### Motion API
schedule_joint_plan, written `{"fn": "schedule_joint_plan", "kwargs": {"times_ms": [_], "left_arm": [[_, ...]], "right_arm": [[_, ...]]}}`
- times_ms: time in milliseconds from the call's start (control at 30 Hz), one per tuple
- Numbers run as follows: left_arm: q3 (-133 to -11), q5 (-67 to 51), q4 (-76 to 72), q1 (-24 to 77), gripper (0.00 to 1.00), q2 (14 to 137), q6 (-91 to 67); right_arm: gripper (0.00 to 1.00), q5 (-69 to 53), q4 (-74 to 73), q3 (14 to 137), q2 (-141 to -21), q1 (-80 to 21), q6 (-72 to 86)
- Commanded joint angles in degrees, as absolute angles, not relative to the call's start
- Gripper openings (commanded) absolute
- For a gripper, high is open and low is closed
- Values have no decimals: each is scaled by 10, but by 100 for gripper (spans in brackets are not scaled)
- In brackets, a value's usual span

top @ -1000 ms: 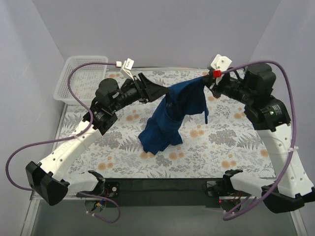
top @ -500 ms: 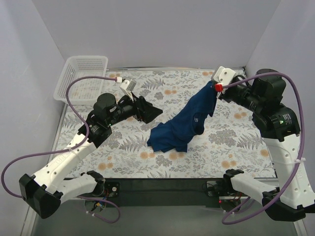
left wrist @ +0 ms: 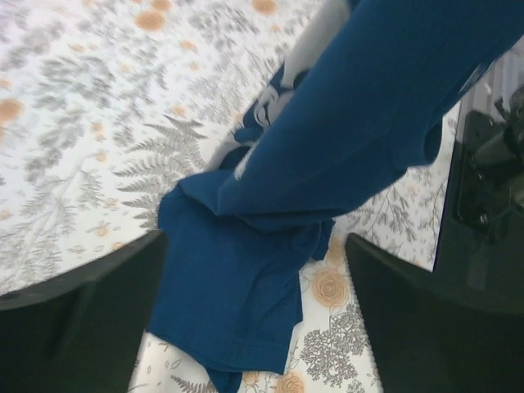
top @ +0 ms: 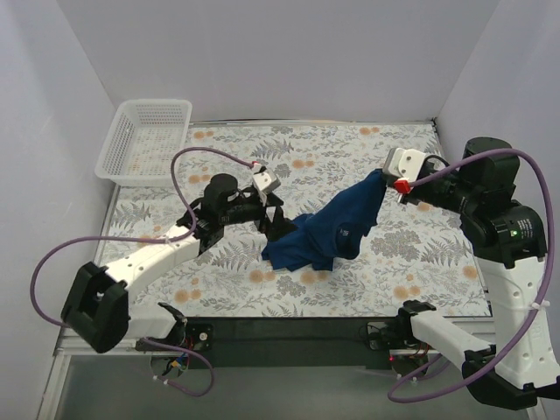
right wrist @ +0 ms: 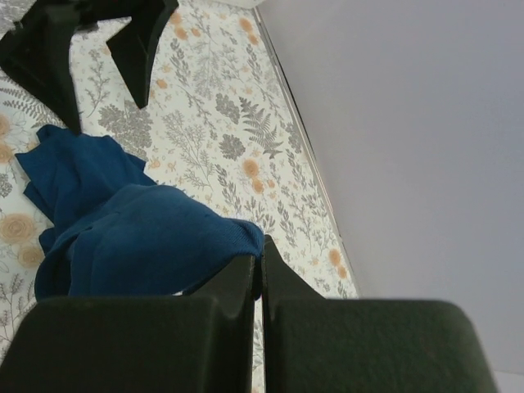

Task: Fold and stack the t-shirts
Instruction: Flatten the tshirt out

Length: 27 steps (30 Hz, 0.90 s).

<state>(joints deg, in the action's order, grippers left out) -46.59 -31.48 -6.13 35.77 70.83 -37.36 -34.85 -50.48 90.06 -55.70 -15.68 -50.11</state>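
One navy blue t-shirt (top: pixel 325 232) lies bunched on the flowered tablecloth, and one corner is lifted up to the right. My right gripper (top: pixel 381 180) is shut on that raised corner; in the right wrist view its fingers (right wrist: pixel 246 286) pinch the ribbed edge of the t-shirt (right wrist: pixel 139 237). My left gripper (top: pixel 276 220) stands open at the heap's left end. In the left wrist view the t-shirt (left wrist: pixel 237 295) lies on the cloth between and below the spread fingers (left wrist: pixel 82 327), with a bit of pale print (left wrist: pixel 277 102) showing. The left fingers hold nothing.
A white mesh basket (top: pixel 144 136) stands at the far left corner of the table. The flowered tablecloth (top: pixel 219 271) covers the table. Grey walls close in the back and the right side (right wrist: pixel 393 123). Purple cables loop from both arms.
My left gripper has let go of the t-shirt, opened and dropped toward the table. My right gripper has moved right and lower, and the shirt has sunk onto the cloth.
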Motion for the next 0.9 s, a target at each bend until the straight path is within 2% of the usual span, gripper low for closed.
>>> {"fn": "schedule_joint_plan", "kwargs": {"times_ms": [0, 33, 167, 267, 300, 400, 433, 467, 533, 567, 600, 700, 800, 867], "left_arm": [[-465, -418, -88, 359, 93, 783, -351], [-467, -424, -100, 366, 98, 803, -378], [-498, -347, -157, 400, 98, 877, -408], [-518, -333, -188, 413, 97, 926, -424], [-536, -336, -188, 417, 92, 946, -427], [-571, -363, -180, 420, 47, 970, -446], [-576, -374, -180, 421, 40, 980, -453], [-580, -380, -184, 422, 40, 983, -462], [-591, -373, -185, 430, 45, 993, -463], [-594, -367, -183, 432, 59, 997, -464], [-598, -362, -182, 436, 63, 998, -463], [-603, -351, -182, 446, 68, 1005, -456], [-610, -346, -180, 449, 68, 1015, -452], [-625, -354, -175, 450, 60, 1024, -452]], "right_arm": [[1, -337, -469, 890, -547, -137, -465], [1, -340, -466, 887, -547, -134, -461], [1, -377, -454, 853, -546, -118, -446], [1, -397, -440, 831, -545, -105, -432], [1, -399, -437, 827, -545, -104, -430], [1, -382, -421, 813, -547, -98, -418], [1, -375, -418, 811, -548, -99, -416], [1, -371, -411, 813, -553, -98, -413], [1, -370, -405, 818, -558, -98, -410], [1, -371, -402, 826, -565, -98, -407], [1, -371, -402, 832, -569, -97, -403], [1, -361, -399, 860, -581, -97, -397], [1, -352, -397, 883, -589, -97, -393], [1, -346, -396, 896, -596, -97, -388]]}}
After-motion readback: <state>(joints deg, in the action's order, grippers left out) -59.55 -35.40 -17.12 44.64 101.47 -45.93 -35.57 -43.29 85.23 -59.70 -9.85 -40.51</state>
